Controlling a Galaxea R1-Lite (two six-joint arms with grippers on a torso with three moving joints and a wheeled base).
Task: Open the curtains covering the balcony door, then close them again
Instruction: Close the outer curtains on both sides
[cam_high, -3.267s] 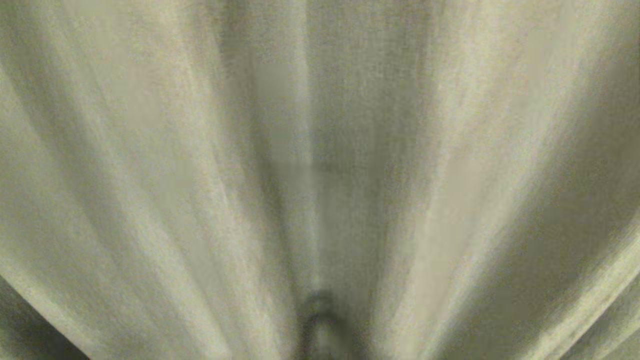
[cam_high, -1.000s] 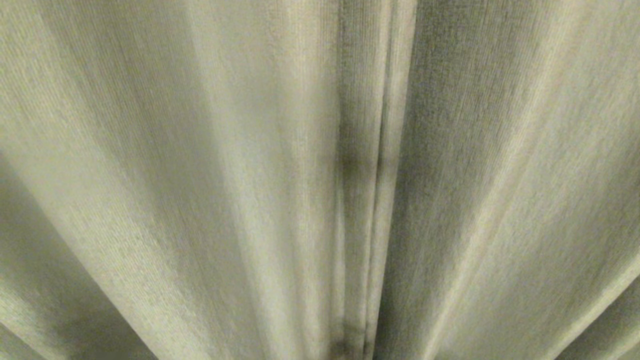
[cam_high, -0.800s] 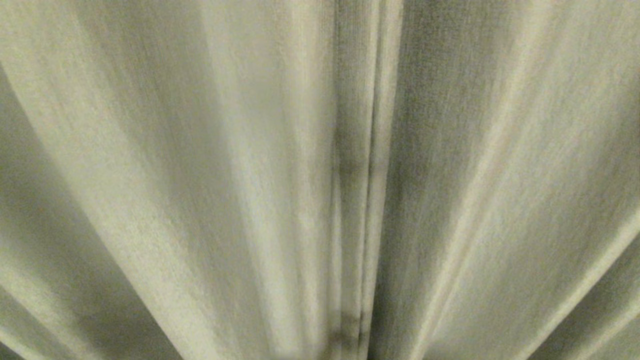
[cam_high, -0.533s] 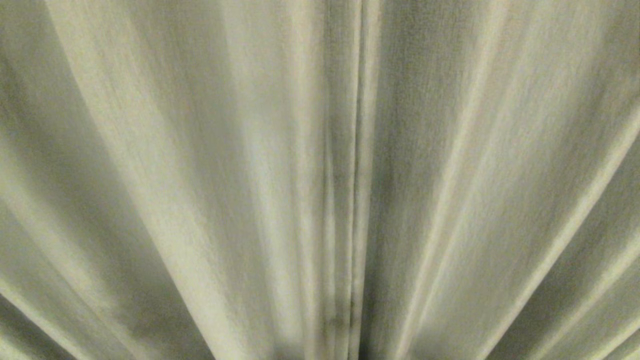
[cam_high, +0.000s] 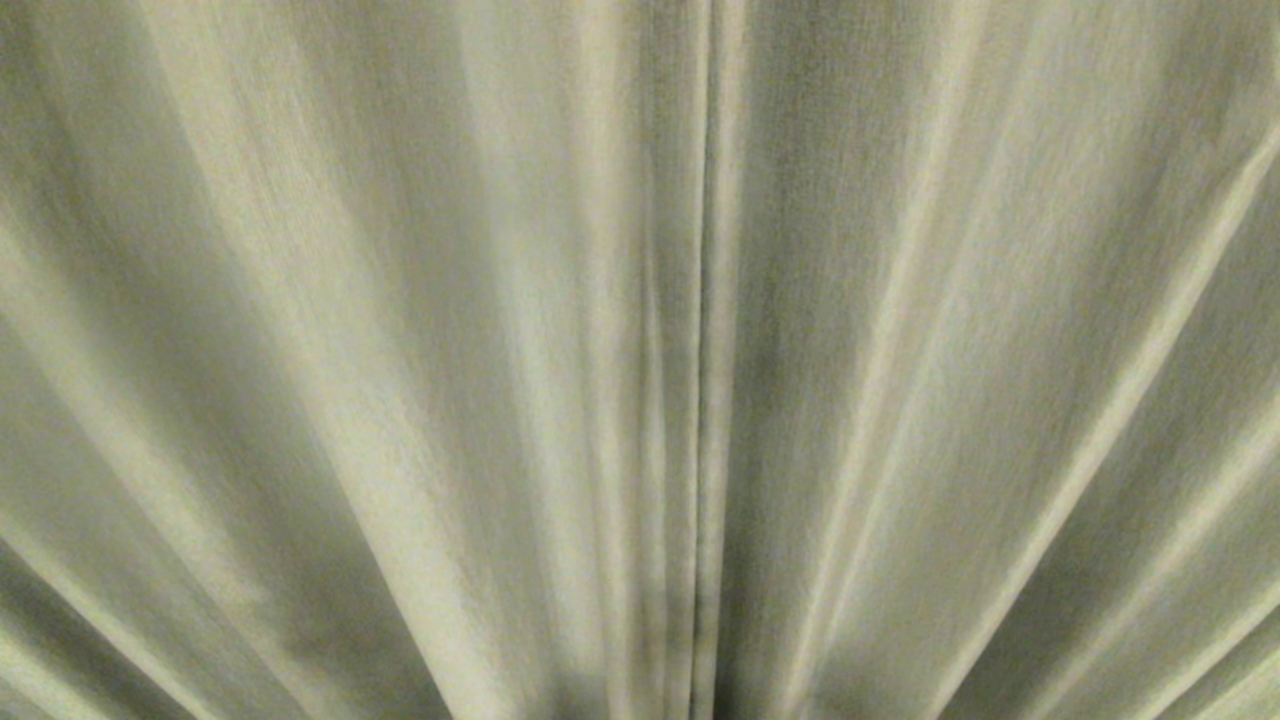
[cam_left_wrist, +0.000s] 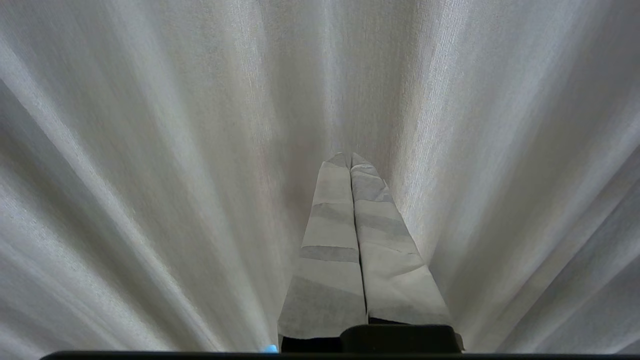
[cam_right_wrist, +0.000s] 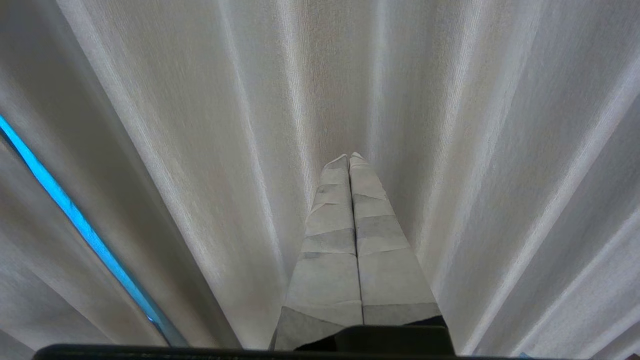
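Both grippers' fingers (cam_left_wrist: 350, 159) (cam_right_wrist: 349, 159) pressed together, empty; curtains (cam_high: 400, 350) hang in vertical pleats

Bkgd is almost wholly hidden: the curtains (cam_high: 400, 350) fill all 3 views edge to edge, so walls, floor & furniture can't be made out. The only glimpse past them is a thin bright blue strip (cam_right_wrist: 75, 220) in the right wrist view, slanting between two folds; what it belongs to can't be told. A tiny blue spot (cam_left_wrist: 270, 348) sits at the edge of the left wrist view. Light is soft & diffuse, w/ brighter ridges and dim hollows.
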